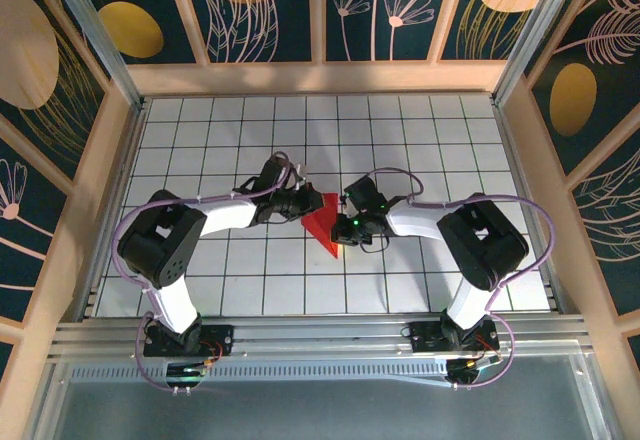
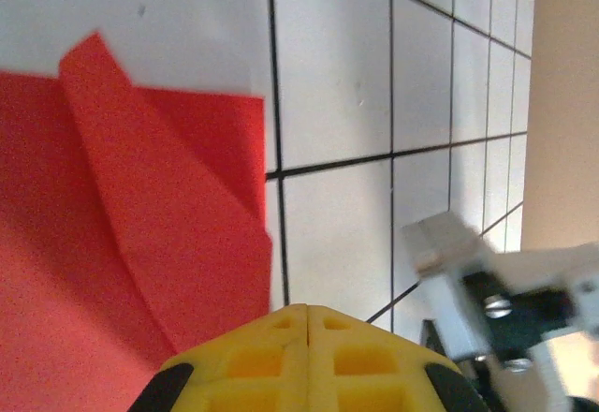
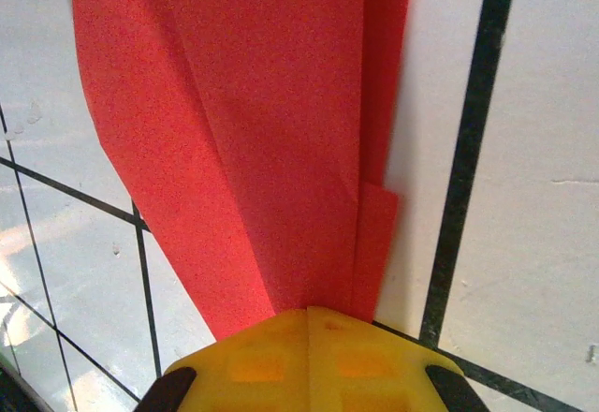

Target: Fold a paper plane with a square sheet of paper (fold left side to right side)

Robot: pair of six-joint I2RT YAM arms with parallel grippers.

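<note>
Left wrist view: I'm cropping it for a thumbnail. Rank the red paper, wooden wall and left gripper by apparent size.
1. red paper, clearly largest.
2-3. left gripper and wooden wall: similar areas; the gripper is nearest the lens, so unranked.

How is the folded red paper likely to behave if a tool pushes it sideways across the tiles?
The red paper looks thin and layered, so it is probably floppy: a flap seems to lift off the table. It is likely very light, so a push may slide or buckle it. Its creases may stiffen it lengthwise.
</note>
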